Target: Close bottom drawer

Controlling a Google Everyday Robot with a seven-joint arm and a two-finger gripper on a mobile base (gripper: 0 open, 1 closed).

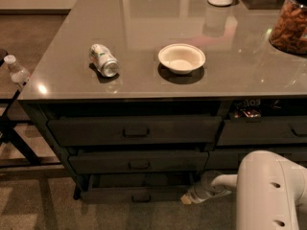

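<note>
The bottom drawer [134, 194] is the lowest wide dark drawer of the cabinet, with a slim flat front and a small dark pull [141, 198] at its centre. It stands pulled out a little, and a strip of its dark inside shows above the front. My gripper [188, 199] is low at the drawer's right end, at the height of the drawer front and touching or very close to its right corner. The white arm [271, 190] reaches in from the lower right.
Two taller wide drawers [134, 131] sit above it, and narrower drawers [261, 131] are to the right. On the grey countertop [144, 23] lie a can [104, 60] on its side, a white bowl [182, 58] and a snack jar [291, 25]. A water bottle [16, 70] is at the left.
</note>
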